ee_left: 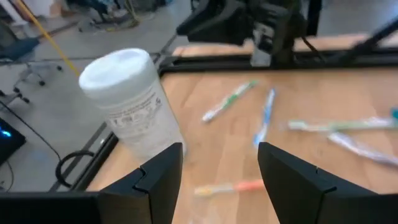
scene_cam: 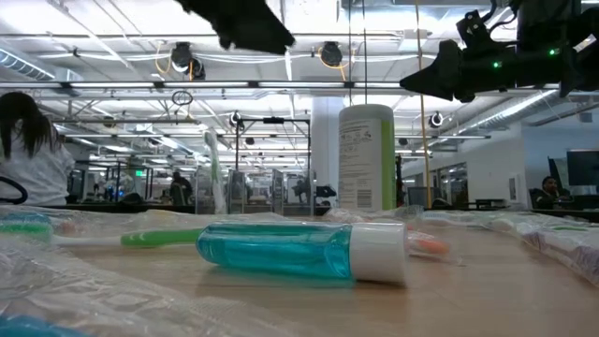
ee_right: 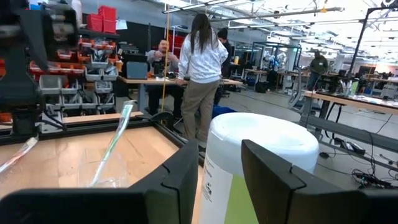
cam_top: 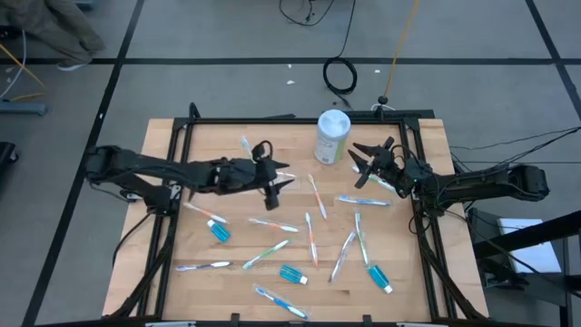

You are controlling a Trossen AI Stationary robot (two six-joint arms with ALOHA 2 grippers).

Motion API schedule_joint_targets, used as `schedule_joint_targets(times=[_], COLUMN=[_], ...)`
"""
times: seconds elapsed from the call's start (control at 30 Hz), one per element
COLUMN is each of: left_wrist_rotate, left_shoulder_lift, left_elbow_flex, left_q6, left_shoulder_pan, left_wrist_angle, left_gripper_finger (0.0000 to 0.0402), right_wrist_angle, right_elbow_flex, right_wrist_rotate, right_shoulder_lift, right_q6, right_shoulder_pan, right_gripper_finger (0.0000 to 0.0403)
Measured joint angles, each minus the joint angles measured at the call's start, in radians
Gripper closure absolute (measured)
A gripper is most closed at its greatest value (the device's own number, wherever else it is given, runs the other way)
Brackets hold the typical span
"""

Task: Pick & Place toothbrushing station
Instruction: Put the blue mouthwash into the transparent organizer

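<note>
- Two hands hover over the far half of the worktop point(cam_top: 195, 250), flanking the white-and-green canister point(cam_top: 332, 137); neither holds anything.
- Your left hand point(cam_top: 270, 174) has its fingers spread, and its wrist view shows nothing between them.
- Your right hand point(cam_top: 368, 156) has its fingers parted, empty, just beside the canister.
- Most toothbrushes point(cam_top: 312, 235) and the small blue mouthwash bottles lie scattered nearer you than both hands.
- A clear cup point(ee_right: 102, 167) with one brush upright shows in the right wrist view.
- One orange-tipped toothbrush point(cam_top: 316, 196) lies between the hands, long axis roughly near-to-far; I judge the left hand slightly nearer.
</note>
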Motion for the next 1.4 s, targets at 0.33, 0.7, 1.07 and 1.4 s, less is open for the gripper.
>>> schedule_joint_targets(times=[0.33, 0.7, 1.07, 1.4], left_wrist_rotate=[0.002, 0.315, 0.41, 0.316], left_shoulder_lift=[-0.213, -0.338, -0.3, -0.3], left_elbow_flex=[0.206, 0.052, -0.266, -0.427], left_q6=[-0.043, -0.343, -0.478, -0.419], left_shoulder_pan=[-0.059, -0.148, -0.329, -0.406], left_wrist_angle=[-0.666, -1.002, -0.927, -0.766], left_gripper_finger=[0.0186, 0.0186, 0.0186, 0.0186], right_wrist_angle=[-0.004, -0.006, -0.078, -0.446], right_elbow_flex=[0.0, 0.0, 0.0, 0.198], right_wrist_rotate=[0.001, 0.001, -0.4, -0.418], right_shoulder_lift=[0.0, 0.0, 0.001, 0.075], right_q6=[0.0, 0.0, 0.164, 0.217], right_shoulder_pan=[0.0, 0.0, 0.0, 0.047], right_gripper_finger=[0.0289, 0.0289, 0.0289, 0.0289])
